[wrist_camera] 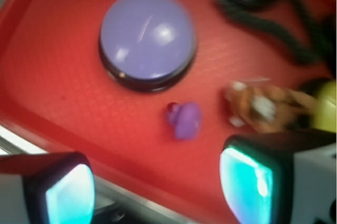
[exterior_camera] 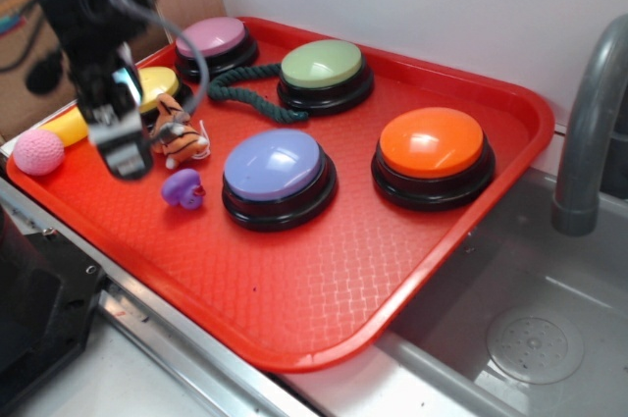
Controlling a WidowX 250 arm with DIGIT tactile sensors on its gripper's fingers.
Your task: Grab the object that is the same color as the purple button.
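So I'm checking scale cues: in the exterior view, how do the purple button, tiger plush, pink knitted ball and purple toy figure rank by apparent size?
Largest to smallest:
1. purple button
2. tiger plush, partly hidden
3. pink knitted ball
4. purple toy figure
The last two look close.

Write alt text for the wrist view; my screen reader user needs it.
A small purple toy figure lies on a red tray between the open gripper's fingertips, untouched. The purple button sits just beyond it, a blurred tiger plush to its right.

Exterior: high, angled down over red tray | Wrist: close, straight down | Shared: purple button
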